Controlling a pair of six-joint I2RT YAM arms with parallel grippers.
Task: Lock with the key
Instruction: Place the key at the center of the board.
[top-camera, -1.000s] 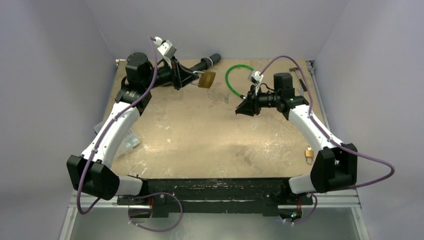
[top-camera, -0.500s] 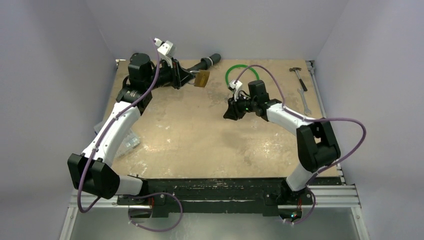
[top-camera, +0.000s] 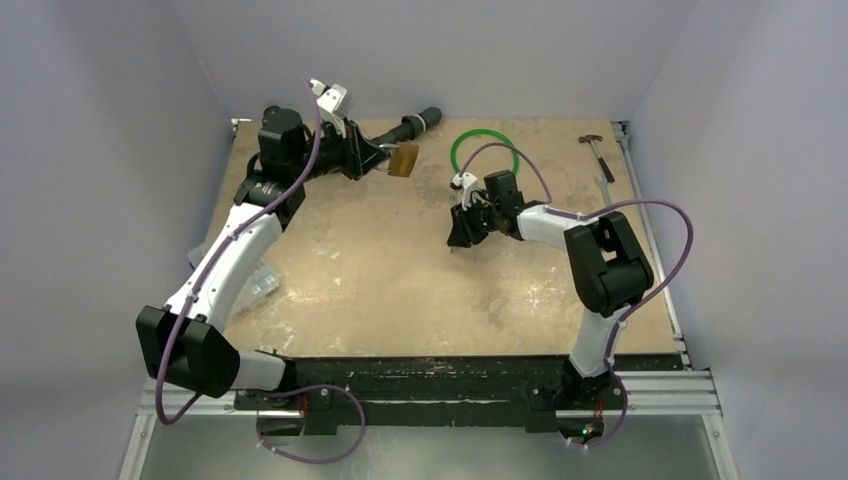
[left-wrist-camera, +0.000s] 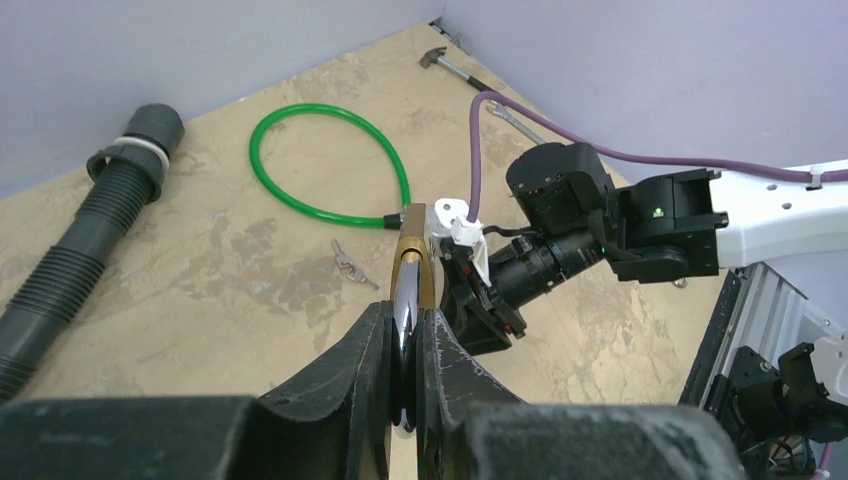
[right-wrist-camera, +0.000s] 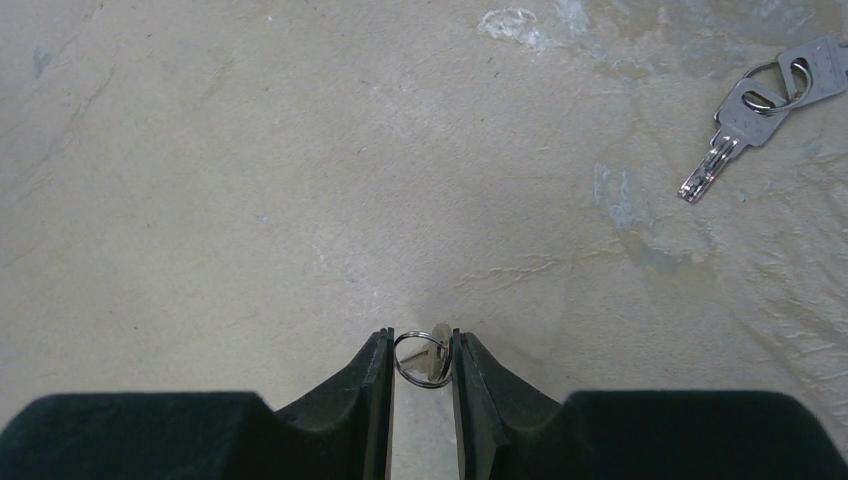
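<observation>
White arms (top-camera: 235, 250), black joints (top-camera: 190, 350), purple cables (left-wrist-camera: 720, 166)

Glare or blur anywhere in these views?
Left wrist: bright glare streak down the lock edge, the rest sharp. Right wrist: key and table sharp, light even, no glare. Top external: flat soft light, no harsh shadows, key too small to make out.

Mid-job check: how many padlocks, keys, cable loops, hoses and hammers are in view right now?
Padlocks: 1, the lock in the left tool
Keys: 3, the key in the right tool plus two loose keys
Green cable loop: 1
Black hose: 1
Hammer: 1
Total: 7
</observation>
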